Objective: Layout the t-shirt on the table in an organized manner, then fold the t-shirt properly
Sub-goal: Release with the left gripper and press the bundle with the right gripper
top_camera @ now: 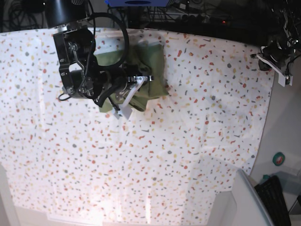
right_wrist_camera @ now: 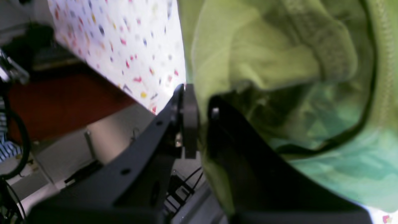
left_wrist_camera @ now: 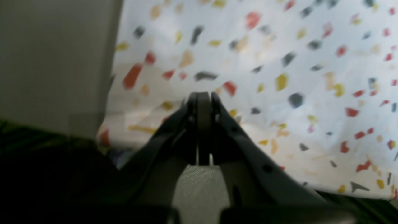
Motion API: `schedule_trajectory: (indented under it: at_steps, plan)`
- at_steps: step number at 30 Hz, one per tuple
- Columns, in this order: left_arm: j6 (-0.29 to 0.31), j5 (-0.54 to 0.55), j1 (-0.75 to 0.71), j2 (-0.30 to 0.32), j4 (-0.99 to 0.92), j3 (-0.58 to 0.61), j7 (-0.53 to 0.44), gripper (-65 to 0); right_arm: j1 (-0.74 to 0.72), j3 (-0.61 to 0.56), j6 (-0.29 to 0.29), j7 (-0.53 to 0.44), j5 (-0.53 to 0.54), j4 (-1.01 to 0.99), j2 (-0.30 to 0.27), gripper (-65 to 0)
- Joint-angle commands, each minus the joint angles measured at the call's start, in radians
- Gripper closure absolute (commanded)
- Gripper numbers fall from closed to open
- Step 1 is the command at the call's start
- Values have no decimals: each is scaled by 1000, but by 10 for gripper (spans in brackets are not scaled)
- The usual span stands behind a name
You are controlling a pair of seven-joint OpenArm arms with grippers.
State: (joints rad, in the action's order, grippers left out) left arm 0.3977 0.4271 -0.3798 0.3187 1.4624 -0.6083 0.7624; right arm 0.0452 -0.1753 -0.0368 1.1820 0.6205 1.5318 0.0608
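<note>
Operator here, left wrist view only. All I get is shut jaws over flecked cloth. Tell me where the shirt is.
Observer: The shirt lies bunched near one edge of the table, far from your left gripper.
Operator: Report the right gripper.
Observer: The right gripper is shut on a fold of the shirt; the right wrist view shows green fabric pinched between its fingers.
Operator: Say where my arm sits in the base view.
Observer: It is at the table's corner, by the edge of the cloth, touching nothing.
Operator: Tell me if the shirt is laid out.
Observer: Not yet. It is crumpled, with no sleeves spread.
</note>
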Motion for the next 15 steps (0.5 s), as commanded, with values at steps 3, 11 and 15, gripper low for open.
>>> schedule_trajectory:
  at_steps: [3, 11, 15]
  plan:
    - [5, 9, -2, 17, 14, -6, -14, 0, -11, -2, 1, 5, 16, 45, 4, 0]
    - [5, 9, -2, 15, 14, -6, -14, 0, 12, -2, -1, 54, 17, 129, -8, 0]
    - [5, 9, -2, 12, 14, -6, -14, 0, 11, -2, 1, 32, 17, 128, -8, 0]
